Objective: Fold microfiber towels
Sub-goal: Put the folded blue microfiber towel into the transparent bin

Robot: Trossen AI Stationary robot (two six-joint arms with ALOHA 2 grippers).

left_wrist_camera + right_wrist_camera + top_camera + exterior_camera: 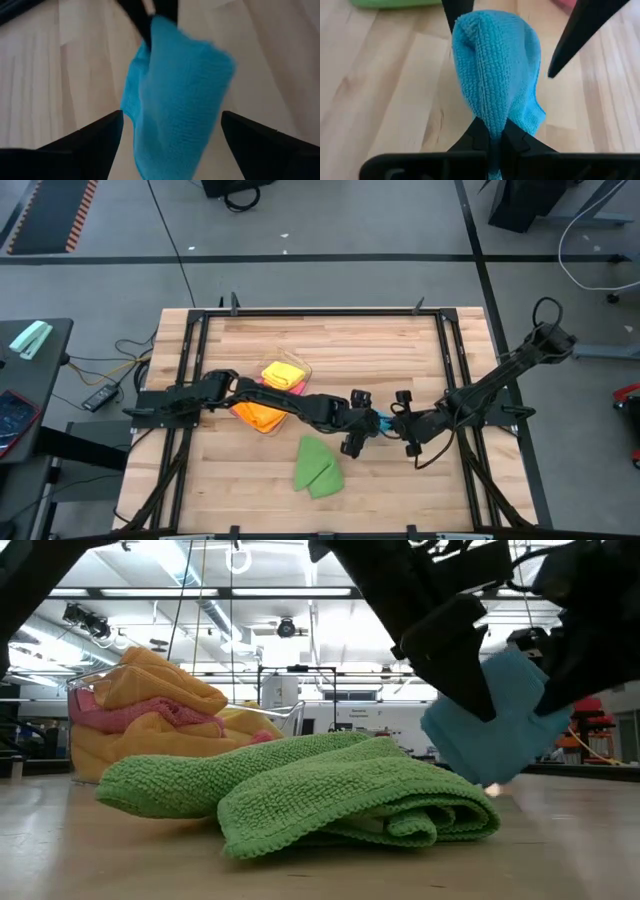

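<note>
Blue towel (495, 65) hangs off the surface (380, 350) mid-table, betw. the two grippers. Right gripper (492, 137) is clenched on one edge; left gripper (170, 125) has its fingers spread wide either side of the cloth, not gripping. Risk: w/ only one pinch point the towel can droop or bunch, so the left may close on a doubled layer or miss the corner, giving a crooked fold. Both arms reach inward low, wrists nearly meeting. Green towel (318, 467) lies folded nearby.

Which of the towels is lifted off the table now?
The blue towel: the right gripper pinches it in the air, while the green towel lies on the table.
</note>
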